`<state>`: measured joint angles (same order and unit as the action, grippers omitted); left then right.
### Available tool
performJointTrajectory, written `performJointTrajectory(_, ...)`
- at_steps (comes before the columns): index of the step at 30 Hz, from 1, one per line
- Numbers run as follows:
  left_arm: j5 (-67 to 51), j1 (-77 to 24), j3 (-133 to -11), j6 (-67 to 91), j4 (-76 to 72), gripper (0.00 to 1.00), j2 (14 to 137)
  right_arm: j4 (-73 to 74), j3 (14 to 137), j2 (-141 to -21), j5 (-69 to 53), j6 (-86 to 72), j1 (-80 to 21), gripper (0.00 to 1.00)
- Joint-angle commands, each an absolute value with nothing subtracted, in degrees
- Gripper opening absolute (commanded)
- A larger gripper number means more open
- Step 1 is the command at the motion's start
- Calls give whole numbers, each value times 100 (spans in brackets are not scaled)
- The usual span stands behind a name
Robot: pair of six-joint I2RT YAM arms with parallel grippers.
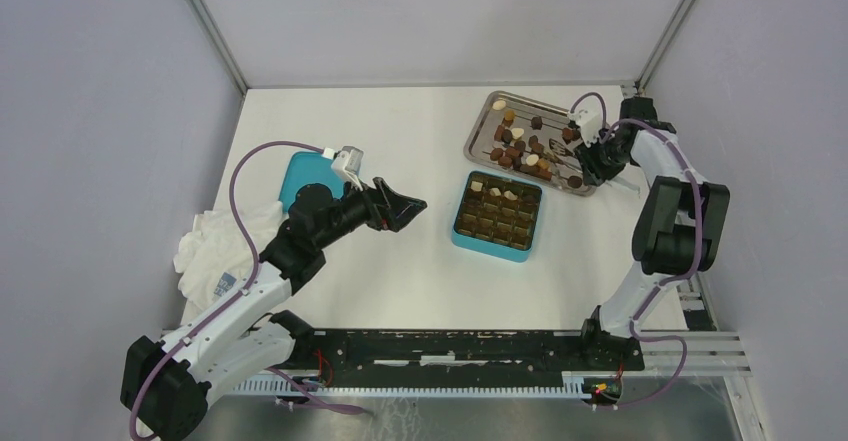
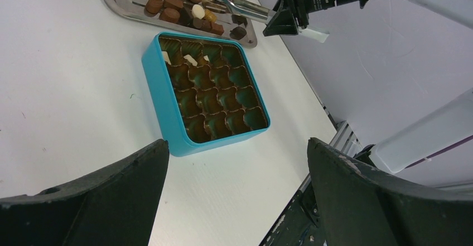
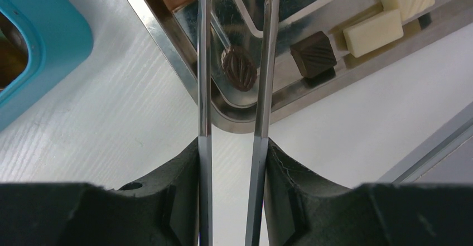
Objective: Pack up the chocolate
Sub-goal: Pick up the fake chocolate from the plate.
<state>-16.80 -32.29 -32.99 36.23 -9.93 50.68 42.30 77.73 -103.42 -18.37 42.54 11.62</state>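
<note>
— What is taking up the most room from where you are standing?

— The white tabletop (image 1: 400, 271). A crumpled white cloth (image 1: 215, 251) is lying at its left edge.

— And after that?

— A metal tray (image 1: 485, 129) is sitting at the far right. A teal box (image 2: 162, 98) is sitting just beside it on the near side, and most cells of its brown grid are showing bare.

— How are the arms doing?

— The left claw (image 1: 405, 206) is hanging over the tabletop to the left of the box. Its fingers are spreading wide and gripping nothing. The right claw (image 1: 598, 153) is reaching over the tray's right end and clamping long metal tweezers (image 3: 204, 62). It is pressing their two arms from both sides, though the blades are standing apart at the tips.

— Where is the chocolate?

— Most of the chocolate (image 1: 520, 146) is lying loose on the tray, with dark, lighter brown and cream pieces mixed together. A few pieces are sitting in the box, in the cells nearest the tray.

— Are the tweezers holding anything?

— No. One dark ribbed piece (image 3: 239, 67) is lying on the tray between the two blades. It is sitting clear of the left blade and close to the right one, and I cannot tell whether it is touching that one. A dark square piece and two cream blocks are lying just beyond it, along the tray's rim.
</note>
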Motion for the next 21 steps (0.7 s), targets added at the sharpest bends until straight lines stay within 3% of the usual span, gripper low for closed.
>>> performJointTrajectory(1,-1670,-3249,-3358,3621,-1144,98,5019,4215,8144,-10434,-1875,4274,1083,44)
performJointTrajectory(21,-1661,-3243,-3405,3573,-1072,98,5050,4337,8665,-10933,-1991,4142,905,45)
